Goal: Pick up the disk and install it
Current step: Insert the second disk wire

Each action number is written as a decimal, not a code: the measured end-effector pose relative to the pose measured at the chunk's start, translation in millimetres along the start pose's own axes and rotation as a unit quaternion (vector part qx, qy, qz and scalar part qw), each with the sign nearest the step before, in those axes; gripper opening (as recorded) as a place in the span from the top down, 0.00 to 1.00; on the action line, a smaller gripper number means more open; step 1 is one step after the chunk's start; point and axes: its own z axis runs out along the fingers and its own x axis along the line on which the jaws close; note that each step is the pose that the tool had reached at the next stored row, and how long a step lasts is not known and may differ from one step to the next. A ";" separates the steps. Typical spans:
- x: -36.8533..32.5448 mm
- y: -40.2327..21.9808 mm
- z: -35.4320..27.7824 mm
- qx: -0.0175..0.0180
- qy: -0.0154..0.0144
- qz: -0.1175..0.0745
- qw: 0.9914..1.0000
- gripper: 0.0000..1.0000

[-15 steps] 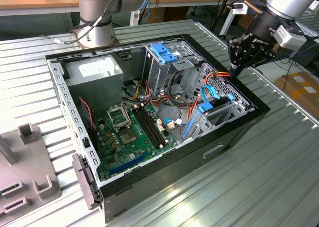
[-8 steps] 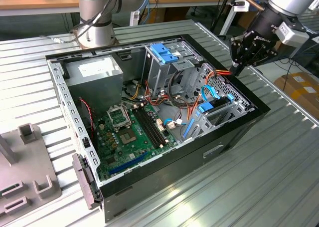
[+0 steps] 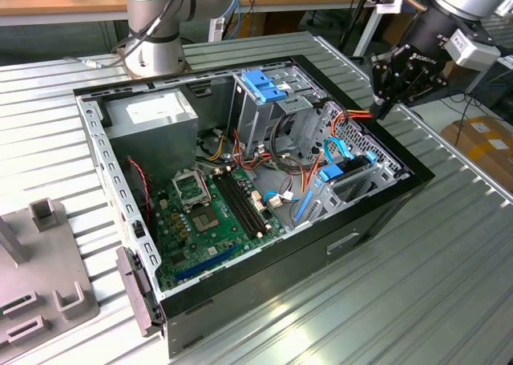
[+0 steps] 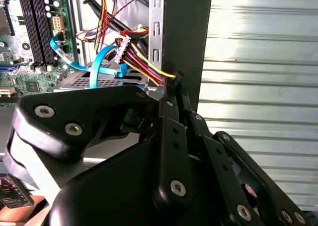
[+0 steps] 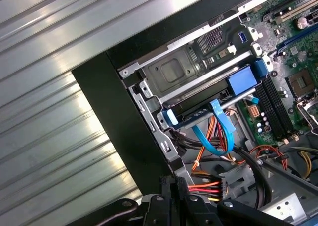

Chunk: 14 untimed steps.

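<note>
At the far right corner of the open computer case (image 3: 240,277), as the exterior view shows it, the gripper (image 3: 383,108) hangs just over the rim. Its fingers (image 4: 174,87) are drawn close together, with the end of a bundle of coloured wires (image 5: 208,188) pinched between the tips. The disk (image 5: 198,107) already sits in the drive cage (image 5: 174,72) near the case front, its light-blue rails at the edges and a blue ribbon cable (image 5: 218,131) running from it. I judge it rests there because the rails guide it into the slot. The gripper stands apart from it.
</note>
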 end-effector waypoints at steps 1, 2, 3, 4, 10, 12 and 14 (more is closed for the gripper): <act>-1.1 0.6 0.0 0.000 0.000 0.000 1.000 0.84; -2.4 1.3 0.1 0.000 0.000 0.000 1.000 0.84; -3.6 2.0 0.1 0.000 0.001 0.000 1.000 0.84; -5.6 3.1 0.2 0.000 0.001 0.000 1.000 0.84; -13.8 7.6 0.5 0.001 0.002 0.000 1.000 0.84; -15.7 8.8 0.6 0.001 0.002 0.000 1.000 0.84; -15.9 8.8 0.5 0.001 0.002 0.000 1.000 0.84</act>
